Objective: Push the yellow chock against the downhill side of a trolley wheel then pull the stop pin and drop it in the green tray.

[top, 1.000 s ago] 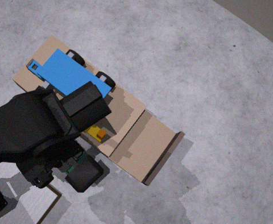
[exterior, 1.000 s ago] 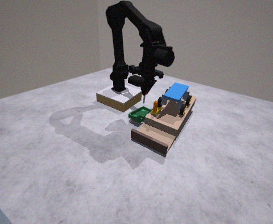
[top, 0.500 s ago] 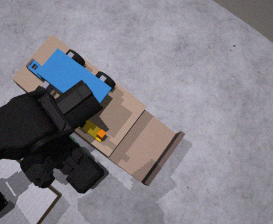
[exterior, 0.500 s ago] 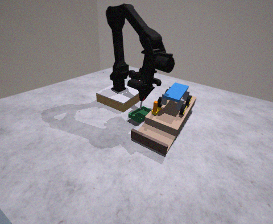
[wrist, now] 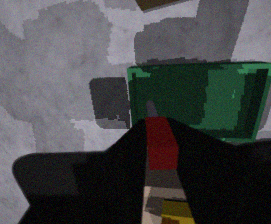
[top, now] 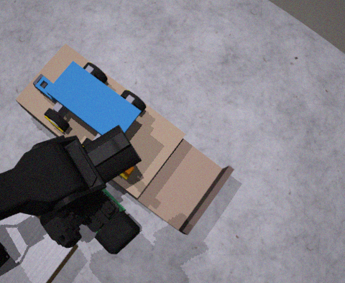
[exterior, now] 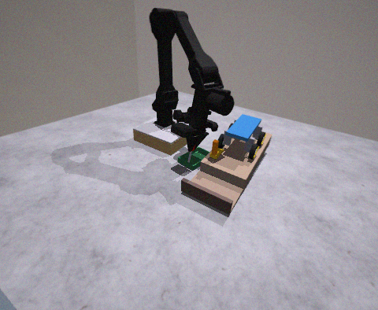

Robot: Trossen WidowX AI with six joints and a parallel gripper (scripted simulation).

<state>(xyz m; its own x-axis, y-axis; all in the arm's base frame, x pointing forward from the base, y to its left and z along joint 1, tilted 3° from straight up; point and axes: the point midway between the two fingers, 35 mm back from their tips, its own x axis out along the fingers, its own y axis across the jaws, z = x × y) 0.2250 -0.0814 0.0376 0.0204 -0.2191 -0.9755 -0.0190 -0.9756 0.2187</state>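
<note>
My gripper (exterior: 195,145) (wrist: 154,124) is shut on the stop pin (exterior: 190,155) (wrist: 161,136). The pin has a red head and a grey shaft that points down. It hangs just above the green tray (exterior: 187,163) (wrist: 211,100), whose edge shows in the top view (top: 114,202). The blue trolley (top: 92,98) (exterior: 242,127) stands at the top of the tan ramp (top: 171,172) (exterior: 227,169). The hole in its tongue (top: 43,84) is empty. The yellow chock with the orange handle (top: 128,172) (exterior: 216,150) sits on the downhill side of a trolley wheel. My wrist hides most of it in the top view.
A raised lip (top: 207,199) (exterior: 207,197) closes the ramp's low end. The arm's base stands on a tan block with a white top (exterior: 157,139) beside the tray. The arm's shadow falls on the grey floor to the left.
</note>
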